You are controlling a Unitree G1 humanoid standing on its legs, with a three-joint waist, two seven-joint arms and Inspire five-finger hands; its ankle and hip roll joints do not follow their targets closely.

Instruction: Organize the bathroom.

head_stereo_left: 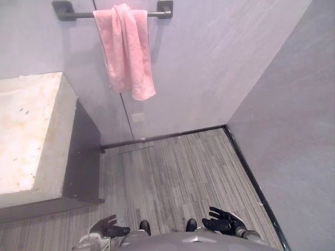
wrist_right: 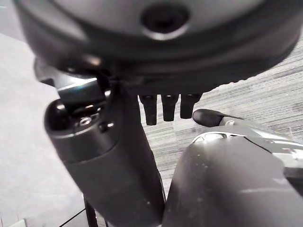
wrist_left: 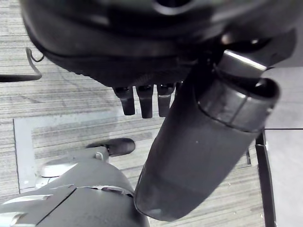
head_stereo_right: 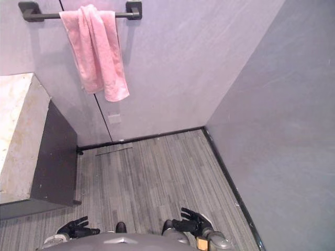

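A pink towel hangs draped over a dark wall rail at the top of the head views, its two ends trailing down the grey wall. My left hand hangs low at the bottom left, fingers relaxed and holding nothing. At the bottom right my right hand is also low, fingers spread and empty. Both hands are far below the towel. In the wrist views the left hand's fingers and the right hand's fingers point mostly down toward the floor.
A cabinet with a pale stone top and dark side stands at the left. Grey walls meet in a corner at the right, with a dark skirting. Striped grey floor lies between.
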